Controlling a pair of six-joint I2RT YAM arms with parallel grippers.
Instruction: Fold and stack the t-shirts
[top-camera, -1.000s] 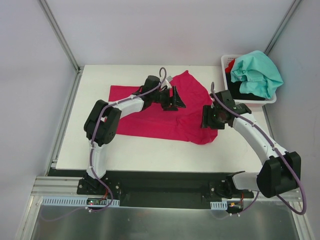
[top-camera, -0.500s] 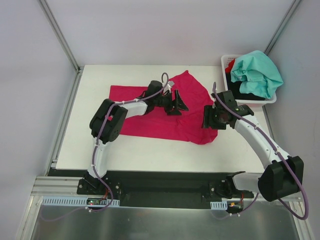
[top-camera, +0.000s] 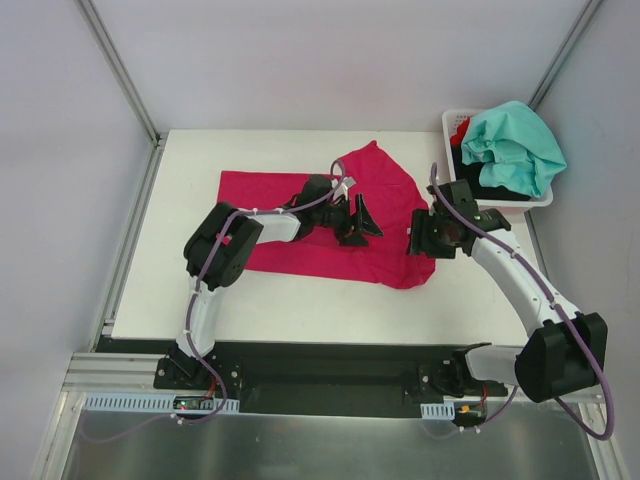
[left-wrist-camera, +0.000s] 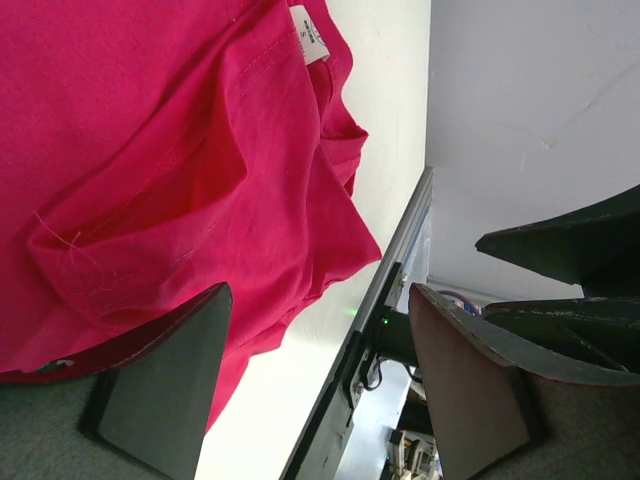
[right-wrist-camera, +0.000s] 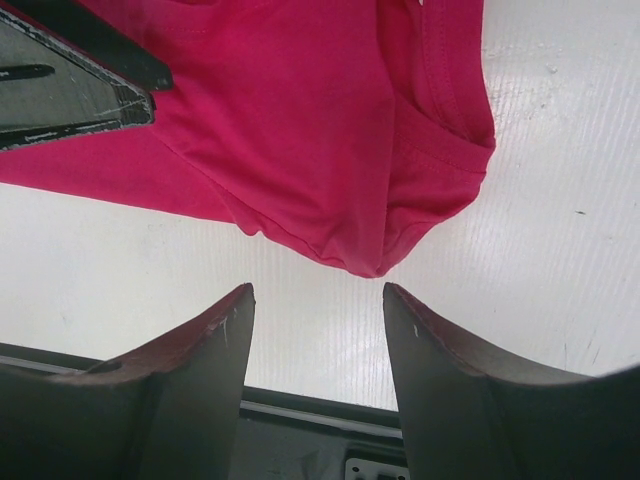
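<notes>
A large magenta-pink t-shirt (top-camera: 262, 190) lies spread on the white table (top-camera: 300, 300), its right side bunched in folds. My left gripper (top-camera: 362, 222) hovers open over the shirt's middle right. In the left wrist view the shirt (left-wrist-camera: 180, 170) with its small white label (left-wrist-camera: 310, 30) fills the left, and nothing lies between the open left gripper (left-wrist-camera: 318, 292). My right gripper (top-camera: 415, 240) stands open at the shirt's right edge. Its wrist view shows the shirt's rounded corner (right-wrist-camera: 370, 255) just ahead of the right gripper (right-wrist-camera: 318, 290).
A white plastic basket (top-camera: 497, 206) sits at the table's far right corner, holding a teal-mint t-shirt (top-camera: 515, 145) on top, with black (top-camera: 475, 180) and red (top-camera: 460, 128) cloth under it. Metal frame posts rise at the back corners.
My left gripper has come lower over the magenta shirt, toward the table's front edge. The right arm has barely shifted. Both grippers stay open.
</notes>
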